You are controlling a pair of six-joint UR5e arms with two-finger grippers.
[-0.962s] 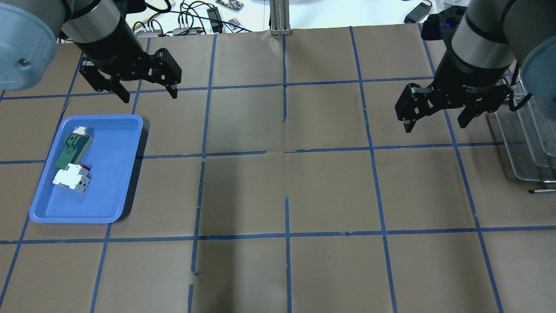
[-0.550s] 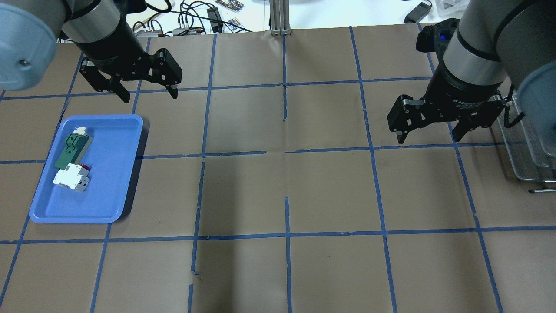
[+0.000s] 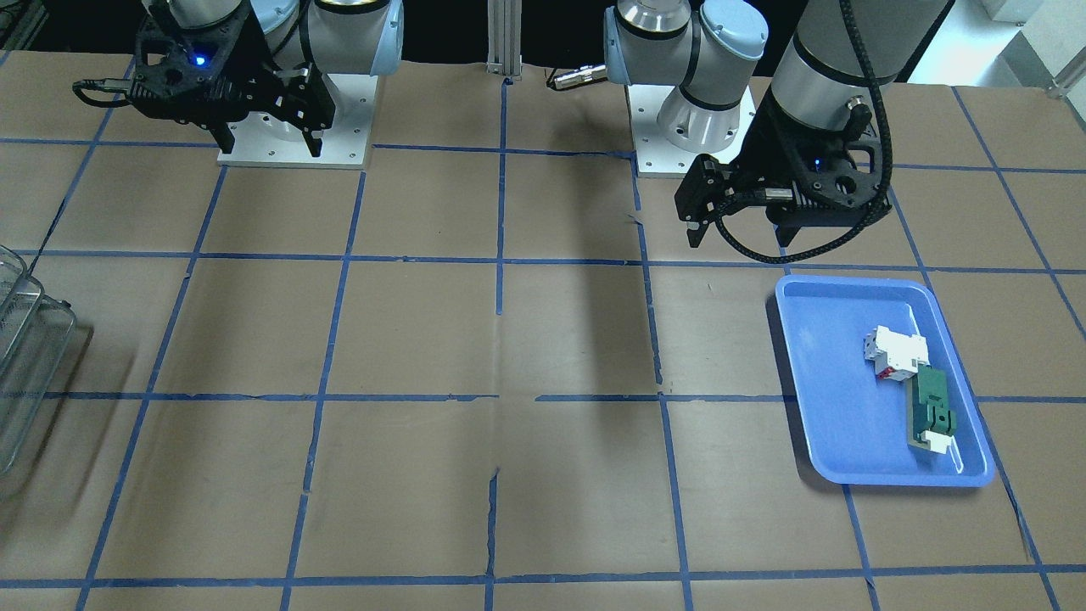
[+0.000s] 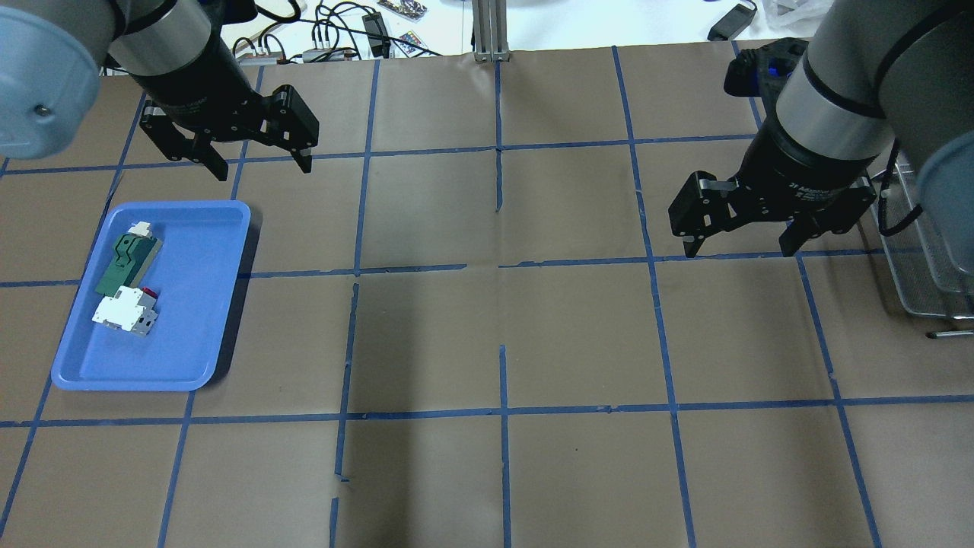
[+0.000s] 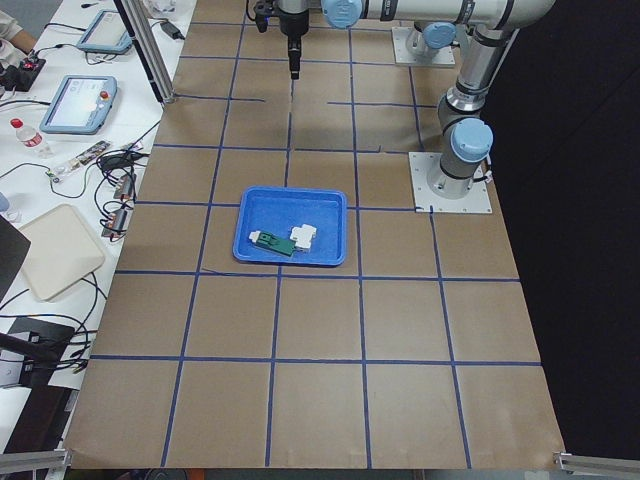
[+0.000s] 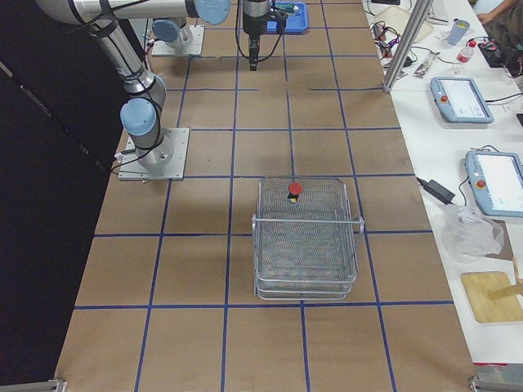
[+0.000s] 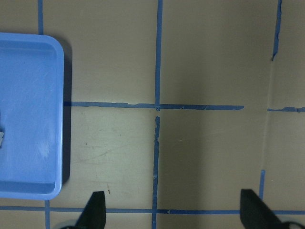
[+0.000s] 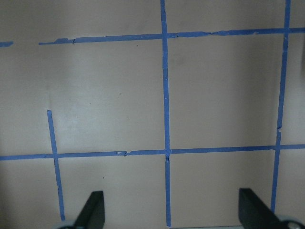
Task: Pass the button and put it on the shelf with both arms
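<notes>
The button [image 6: 294,190], with its red cap, sits on the top tier of the grey wire shelf [image 6: 306,245] in the exterior right view. It is hidden in the other views. The shelf also shows at the overhead view's right edge [image 4: 924,266] and the front view's left edge [image 3: 25,339]. My left gripper [image 4: 263,169] is open and empty, hanging just beyond the blue tray; it also shows in the front view [image 3: 738,242] and its wrist view [image 7: 174,210]. My right gripper [image 4: 738,251] is open and empty over bare table left of the shelf, as its wrist view [image 8: 171,212] confirms.
A blue tray [image 4: 190,335] at the table's left holds a white-and-red block [image 4: 125,312] and a green-and-white flat part [image 4: 125,255]. Brown paper with a blue tape grid covers the table. Cables and tablets lie beyond the far edge.
My right gripper has moved away from the shelf, toward the robot and a little toward the table's middle, staying open. The left gripper has not moved.
</notes>
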